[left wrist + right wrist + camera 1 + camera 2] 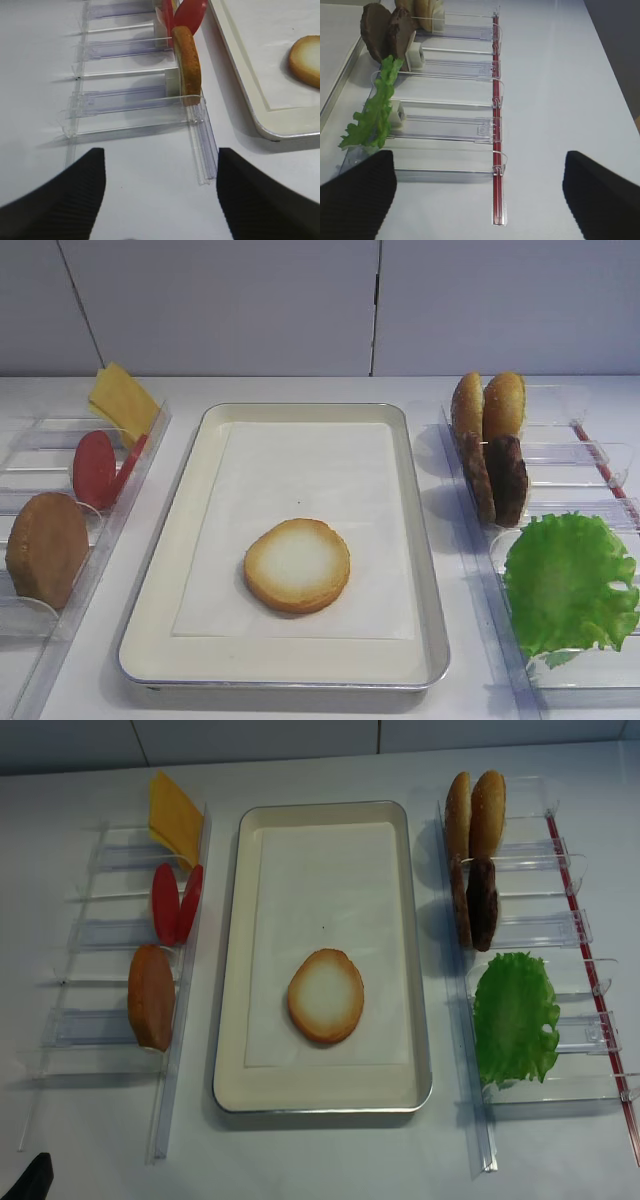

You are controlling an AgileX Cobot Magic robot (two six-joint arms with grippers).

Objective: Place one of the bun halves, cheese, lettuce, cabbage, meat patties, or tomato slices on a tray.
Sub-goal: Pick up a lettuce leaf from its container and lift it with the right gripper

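A bun half (297, 565) lies cut face up on the tray (180, 530). In the right rack stand two more bun halves (487, 405), the meat patties (497, 478) and the lettuce (568, 582). The left rack holds cheese (122, 400), tomato slices (97, 468) and a bun (45, 548). No cabbage is in view. My right gripper (480, 200) is open and empty over the table at the right rack's near end, with the lettuce (375, 112) ahead to its left. My left gripper (160, 195) is open and empty before the left rack, short of the bun (187, 65).
Clear plastic racks (110, 1020) (590, 1020) flank the tray on both sides. A red strip (496, 125) runs along the right rack's outer edge, between my right fingers. A wall stands behind the table. A dark tip (30, 1180) shows at the bottom left corner.
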